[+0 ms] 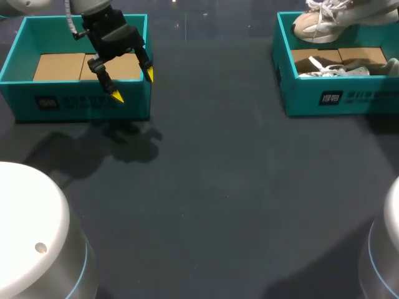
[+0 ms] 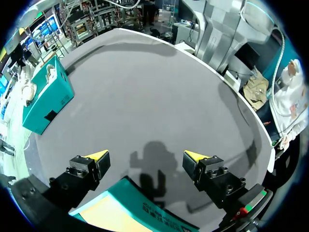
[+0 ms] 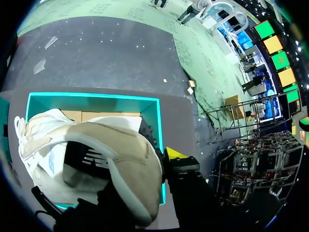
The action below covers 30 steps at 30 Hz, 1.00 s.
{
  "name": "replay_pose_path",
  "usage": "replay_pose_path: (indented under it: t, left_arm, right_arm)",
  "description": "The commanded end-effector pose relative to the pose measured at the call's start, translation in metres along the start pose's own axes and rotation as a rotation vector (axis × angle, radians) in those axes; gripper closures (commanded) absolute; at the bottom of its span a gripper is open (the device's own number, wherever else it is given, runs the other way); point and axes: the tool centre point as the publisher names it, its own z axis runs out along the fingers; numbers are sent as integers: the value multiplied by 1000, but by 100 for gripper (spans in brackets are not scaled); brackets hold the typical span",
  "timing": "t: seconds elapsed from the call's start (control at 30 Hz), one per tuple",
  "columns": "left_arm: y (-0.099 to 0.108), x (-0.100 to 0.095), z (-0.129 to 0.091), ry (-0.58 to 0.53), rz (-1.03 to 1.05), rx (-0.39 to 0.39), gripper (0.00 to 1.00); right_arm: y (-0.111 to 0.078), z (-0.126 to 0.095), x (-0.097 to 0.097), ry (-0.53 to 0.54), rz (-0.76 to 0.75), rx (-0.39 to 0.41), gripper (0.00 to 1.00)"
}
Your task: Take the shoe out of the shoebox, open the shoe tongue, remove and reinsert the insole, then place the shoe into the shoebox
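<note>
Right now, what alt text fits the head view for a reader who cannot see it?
The left claw hangs open over the front wall of the teal left shoebox, whose cardboard floor is bare. A beige shoe is raised above the teal right shoebox on a dark table.

Two teal shoeboxes (image 1: 75,103) (image 1: 355,98), two shoes (image 1: 312,23) (image 1: 333,70)
</note>
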Motion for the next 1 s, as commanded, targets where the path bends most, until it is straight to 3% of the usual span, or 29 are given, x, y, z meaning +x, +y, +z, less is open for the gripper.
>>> replay_pose_path:
  t: [0.03,0.37,0.7,1.0]
  left_arm:
    - [0,1,0,0,1,-3,0]
    - [0,1,0,0,1,-3,0]
    - [0,1,0,0,1,-3,0]
    - [0,1,0,0,1,-3,0]
  right_arm:
    - [1,7,1,8,20,16,100]
    - [-8,38,11,41,117,109,100]
    - [-14,53,20,18,133,153,100]
    - [-9,62,32,31,131,162,100]
